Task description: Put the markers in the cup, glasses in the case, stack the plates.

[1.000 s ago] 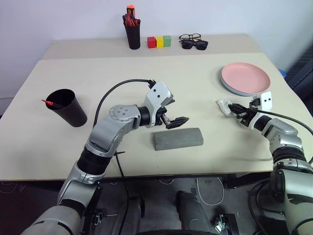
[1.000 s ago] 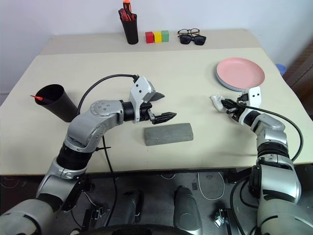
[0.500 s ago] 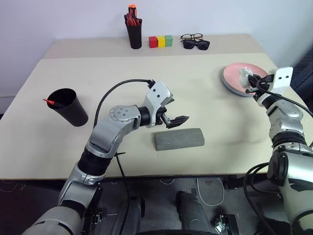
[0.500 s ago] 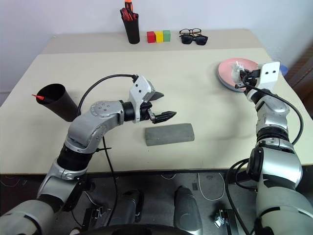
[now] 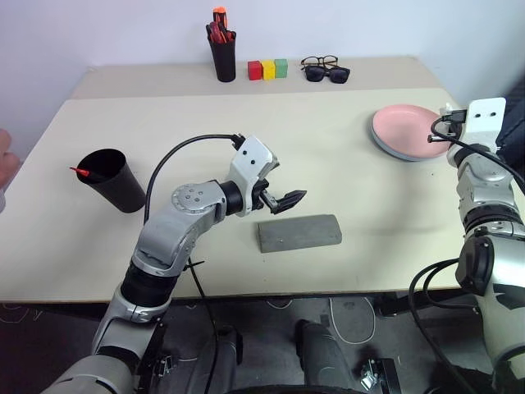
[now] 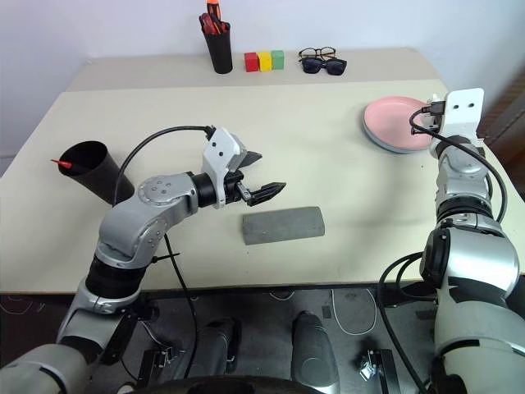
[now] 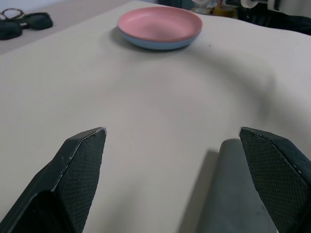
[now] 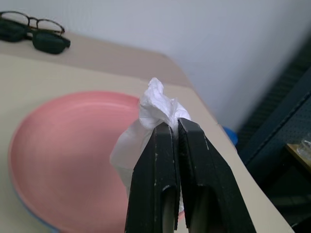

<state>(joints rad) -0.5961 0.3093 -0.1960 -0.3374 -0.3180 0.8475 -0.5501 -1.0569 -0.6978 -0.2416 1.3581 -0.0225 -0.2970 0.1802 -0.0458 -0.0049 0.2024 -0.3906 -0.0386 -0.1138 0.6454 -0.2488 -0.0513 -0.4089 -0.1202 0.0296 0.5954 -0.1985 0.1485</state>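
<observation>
Our right gripper (image 8: 176,127) pinches a crumpled white tissue (image 8: 154,114), seemingly above the salmon pink round plate (image 5: 412,129) stacked on the light blue one; our left gripper (image 6: 261,194) hangs wide open, empty, near the grey felt case (image 5: 299,233) on the worktop (image 5: 344,172).

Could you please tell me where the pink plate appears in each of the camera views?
Left eye view: pink plate far right, on the blue plate.
Right eye view: far right.
Left wrist view: upper centre.
Right wrist view: behind the tissue, lower left.
Shared landmark: sunglasses.

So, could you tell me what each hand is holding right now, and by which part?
The right hand pinches a crumpled white tissue by its middle, above the pink plate. The left hand is open and holds nothing.
</observation>
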